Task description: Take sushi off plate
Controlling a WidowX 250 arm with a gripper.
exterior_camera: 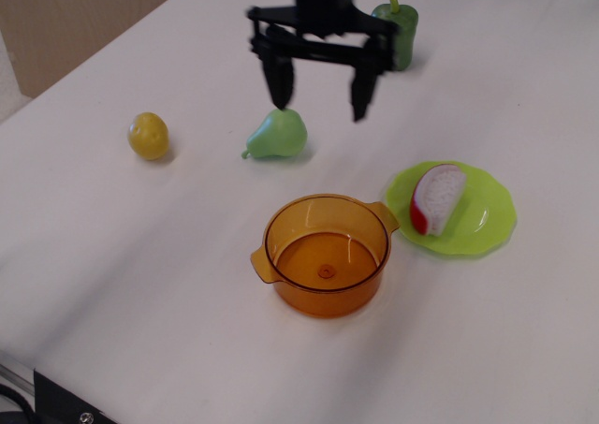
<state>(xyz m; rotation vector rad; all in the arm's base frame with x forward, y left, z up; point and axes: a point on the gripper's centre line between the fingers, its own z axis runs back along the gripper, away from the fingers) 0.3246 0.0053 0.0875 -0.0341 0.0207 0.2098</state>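
- Claw (320, 98): fingers spread apart, empty, poised above the worktop (140, 255).
- Sushi (437, 197): lying on the lime-green plate (491, 226), below and right of the claw, untouched.
- Pear (278, 135): just beneath the left finger.
- Progress: nothing lifted yet; approach, grasp and removal all remaining.

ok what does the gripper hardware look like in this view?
All matte black. The gripper has a horizontal crossbar carrying two long tapering fingers, set on a dark vertical mount that runs out of the top of the frame. A loop of what looks like black cable shows near the top edge. No visible markings, labels or colour accents.
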